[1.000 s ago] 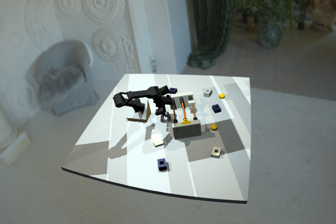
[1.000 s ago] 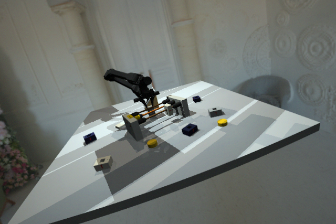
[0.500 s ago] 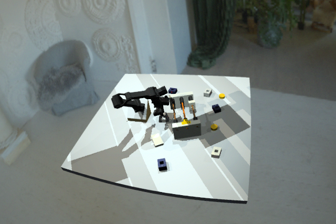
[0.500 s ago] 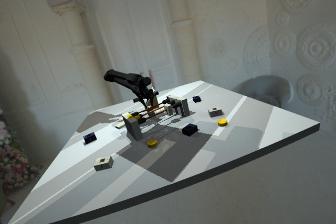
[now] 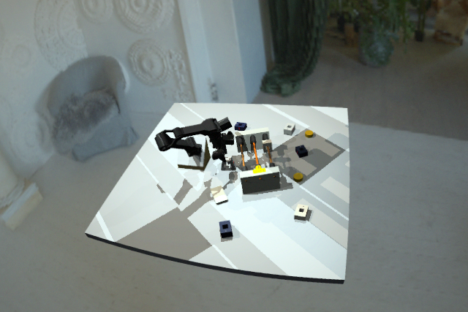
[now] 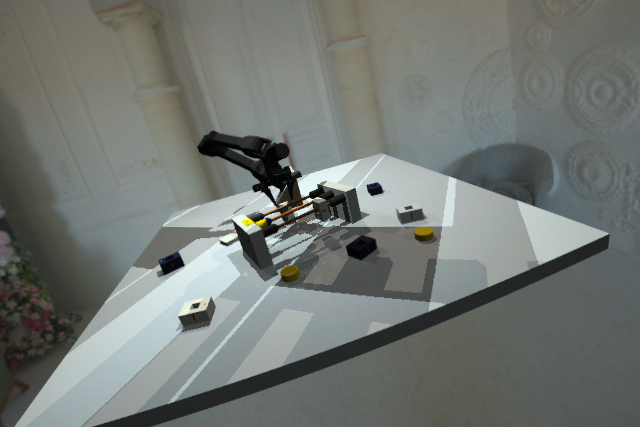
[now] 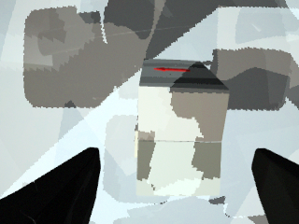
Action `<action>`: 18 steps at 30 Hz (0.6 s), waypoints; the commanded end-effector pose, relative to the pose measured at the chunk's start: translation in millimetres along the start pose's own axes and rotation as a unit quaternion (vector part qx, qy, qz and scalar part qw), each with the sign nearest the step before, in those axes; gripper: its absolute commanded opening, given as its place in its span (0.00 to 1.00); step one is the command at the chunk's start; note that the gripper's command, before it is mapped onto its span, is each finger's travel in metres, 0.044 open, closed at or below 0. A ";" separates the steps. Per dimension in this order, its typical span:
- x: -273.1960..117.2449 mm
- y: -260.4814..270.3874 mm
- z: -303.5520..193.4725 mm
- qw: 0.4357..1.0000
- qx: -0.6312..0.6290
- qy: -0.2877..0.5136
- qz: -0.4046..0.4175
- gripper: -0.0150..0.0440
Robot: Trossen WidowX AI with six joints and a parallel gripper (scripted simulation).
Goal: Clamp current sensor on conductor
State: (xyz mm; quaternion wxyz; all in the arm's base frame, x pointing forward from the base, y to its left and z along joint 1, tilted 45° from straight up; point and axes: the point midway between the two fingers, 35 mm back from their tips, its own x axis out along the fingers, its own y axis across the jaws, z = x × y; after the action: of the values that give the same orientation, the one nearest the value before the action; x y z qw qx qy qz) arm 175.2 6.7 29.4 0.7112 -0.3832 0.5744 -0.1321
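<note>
Pale and single, the sensor (image 7: pixel 179 114) sits in the wrist view between the gripper's (image 5: pixel 228 165) (image 6: pixel 283 201) (image 7: pixel 177 149) two fingers, which are spread well open, holding nothing, a gap on either side. Its red arrow points left in that view, across its long axis, which runs up and down there. Beside the gripper are three rods (image 5: pixel 255 153) (image 6: pixel 293 213) between two end supports (image 5: pixel 260 184) (image 6: pixel 258 250); farther out, three navy blocks (image 5: pixel 225 234) (image 6: pixel 361 250), two pale holed blocks (image 5: pixel 300 216) (image 6: pixel 197 315) and two yellow discs (image 5: pixel 308 133) (image 6: pixel 423 233).
</note>
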 end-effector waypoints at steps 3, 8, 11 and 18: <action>-42.3 -0.1 0.7 1.000 0.004 -0.007 0.003 0.80; -42.6 -0.5 2.7 0.998 -0.069 0.005 0.003 0.80; -42.8 -1.0 6.7 0.976 -0.215 0.028 0.009 0.80; -41.7 -1.7 16.5 0.843 -0.531 0.072 0.048 0.80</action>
State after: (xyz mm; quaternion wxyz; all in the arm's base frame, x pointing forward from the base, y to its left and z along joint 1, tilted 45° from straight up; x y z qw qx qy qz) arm 169.6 33.1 59.8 0.5422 -0.5658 0.6202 0.0349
